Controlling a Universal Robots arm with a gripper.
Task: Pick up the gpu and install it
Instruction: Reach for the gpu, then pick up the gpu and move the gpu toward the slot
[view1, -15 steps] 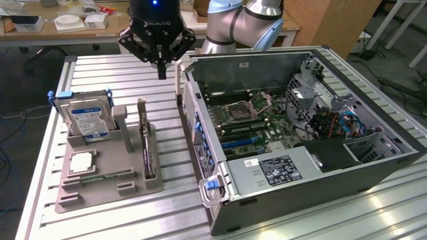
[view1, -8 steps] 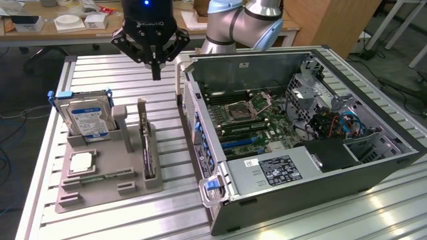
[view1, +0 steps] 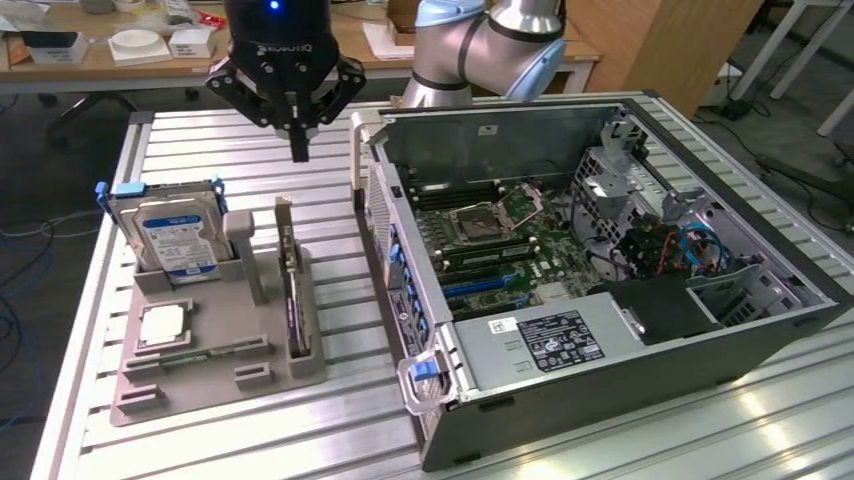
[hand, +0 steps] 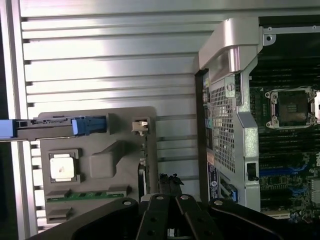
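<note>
Gripper (view1: 299, 148): mine, pressed together, empty, above table (view1: 267, 440);
Gpu (view1: 296, 300): on edge in tray (view1: 187, 385); lower edge hidden in slot

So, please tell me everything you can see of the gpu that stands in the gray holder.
The gpu is a thin, flat card standing upright on its long edge in a slot of the gray holder, on the side nearest the open computer case. Its face looks dark, with a brownish board and a pale metal bracket at the end nearer the gripper. Only the holder touches it; the shut gripper hangs above the table beyond it, apart from it.
</note>
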